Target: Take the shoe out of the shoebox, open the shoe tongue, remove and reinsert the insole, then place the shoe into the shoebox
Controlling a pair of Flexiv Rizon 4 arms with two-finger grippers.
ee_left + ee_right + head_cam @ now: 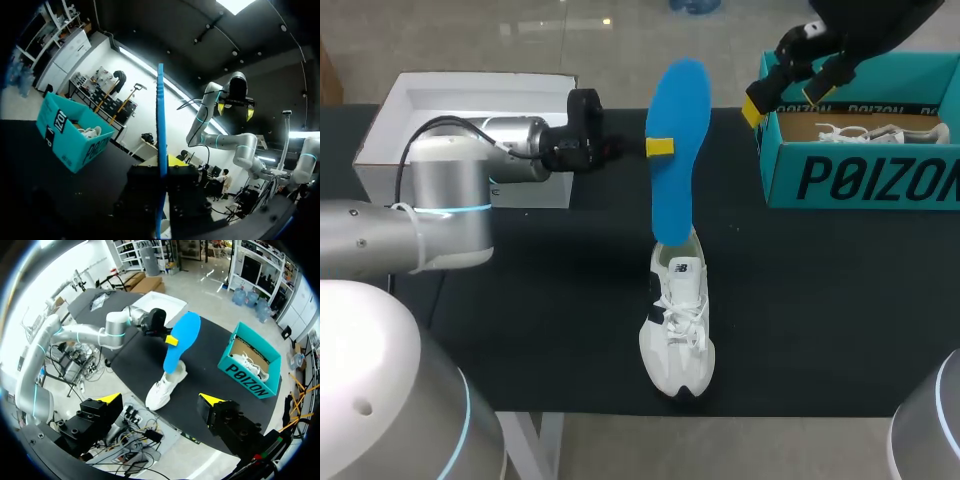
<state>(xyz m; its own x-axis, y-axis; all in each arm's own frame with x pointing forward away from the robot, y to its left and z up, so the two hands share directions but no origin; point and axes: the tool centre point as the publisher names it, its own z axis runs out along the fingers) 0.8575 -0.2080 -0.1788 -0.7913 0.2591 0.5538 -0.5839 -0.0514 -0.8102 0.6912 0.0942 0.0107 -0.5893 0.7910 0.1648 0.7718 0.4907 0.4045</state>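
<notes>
Looked like a robotics lab. Had a black-topped table (520,330) as its workbench, with two silver machine arms mounted at it: the left arm (440,200), ringed in glowing blue at the joint and trailing a loose black cable (432,126), and the right arm (225,141), banded in the same blue. Ended in the left gripper (658,147) and right gripper (782,98), both yellow-tipped.

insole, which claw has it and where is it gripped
The left claw holds the blue insole, pinched about mid-length at its side edge; its lower end sits in the shoe.
</notes>
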